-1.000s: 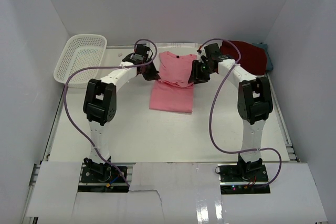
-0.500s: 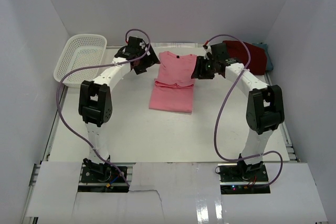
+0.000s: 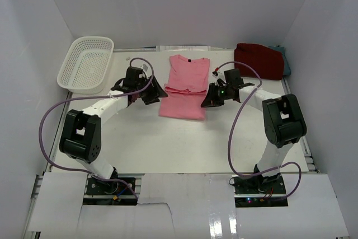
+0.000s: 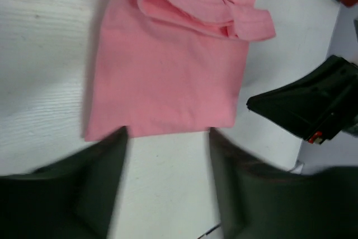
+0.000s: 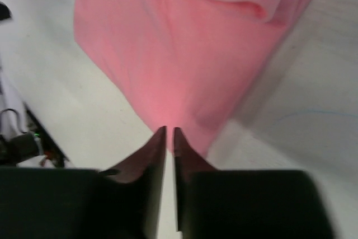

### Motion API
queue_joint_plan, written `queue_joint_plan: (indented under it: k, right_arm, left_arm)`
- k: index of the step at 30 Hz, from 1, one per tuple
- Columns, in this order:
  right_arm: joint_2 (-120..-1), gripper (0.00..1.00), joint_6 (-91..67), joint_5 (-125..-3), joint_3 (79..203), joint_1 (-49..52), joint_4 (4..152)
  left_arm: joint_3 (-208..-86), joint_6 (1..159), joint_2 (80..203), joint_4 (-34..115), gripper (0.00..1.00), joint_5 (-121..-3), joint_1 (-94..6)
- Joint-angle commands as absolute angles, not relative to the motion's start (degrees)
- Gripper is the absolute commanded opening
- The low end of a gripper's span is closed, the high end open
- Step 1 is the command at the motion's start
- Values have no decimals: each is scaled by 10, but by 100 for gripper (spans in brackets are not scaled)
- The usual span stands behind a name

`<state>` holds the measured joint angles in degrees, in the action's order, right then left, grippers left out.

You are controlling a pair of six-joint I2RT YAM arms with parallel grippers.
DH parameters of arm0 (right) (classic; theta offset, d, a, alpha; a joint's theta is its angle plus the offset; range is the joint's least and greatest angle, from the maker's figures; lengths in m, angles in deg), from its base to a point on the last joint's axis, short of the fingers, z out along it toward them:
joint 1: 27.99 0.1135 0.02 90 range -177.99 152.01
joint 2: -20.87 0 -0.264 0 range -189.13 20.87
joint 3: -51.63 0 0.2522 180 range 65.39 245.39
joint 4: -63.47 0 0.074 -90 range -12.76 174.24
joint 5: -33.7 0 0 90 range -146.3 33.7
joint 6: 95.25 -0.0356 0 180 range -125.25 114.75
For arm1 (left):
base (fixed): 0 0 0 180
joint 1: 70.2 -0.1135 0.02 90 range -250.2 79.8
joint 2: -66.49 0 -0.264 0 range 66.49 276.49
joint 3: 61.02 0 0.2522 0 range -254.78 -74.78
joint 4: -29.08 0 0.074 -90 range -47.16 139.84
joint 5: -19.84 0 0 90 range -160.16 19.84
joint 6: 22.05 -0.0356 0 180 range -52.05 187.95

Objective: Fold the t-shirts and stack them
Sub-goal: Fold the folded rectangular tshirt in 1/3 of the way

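Your left tool [image 4: 168,138] is hanging wide open and empty, just short of the near hem of the pink t-shirt [image 3: 183,90], which is lying part-folded mid-counter [image 3: 168,138]. Your right tool [image 5: 169,134] is sitting almost closed at the shirt's right hem corner; I cannot tell whether it is pinching cloth.

Overhead wide; wrists close — all share pink t-shirt [image 3: 184,89]

The left arm [image 3: 103,104] and right arm [image 3: 253,94] are wearing white shells with black joints, each trailing a looping purple cable [image 3: 42,132].
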<state>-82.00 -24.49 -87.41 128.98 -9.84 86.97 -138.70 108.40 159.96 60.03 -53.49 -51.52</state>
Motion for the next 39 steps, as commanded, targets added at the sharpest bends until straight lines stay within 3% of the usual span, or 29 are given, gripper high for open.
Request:
queue_joint_plan:
  k: [1,2,3,20,39]
  right_arm:
    - [-817,8,-302,-977,1281,-94,737]
    - [-824,8,-307,-981,1284,-90,731]
    - [-834,8,-310,-981,1289,-80,729]
    - [-942,8,-326,-932,1378,-15,696]
    - [-1009,8,-296,-859,1434,-6,720]
  left_arm:
    - [-1308,1102,1568,454,31,-433,-507]
    - [-1302,1107,1573,435,6,-423,-502]
    - [-1302,1110,1581,408,0,-417,-493]
    - [-1316,1102,1710,305,0,-413,-433]
    - [-1277,1062,1807,287,0,-522,-409]
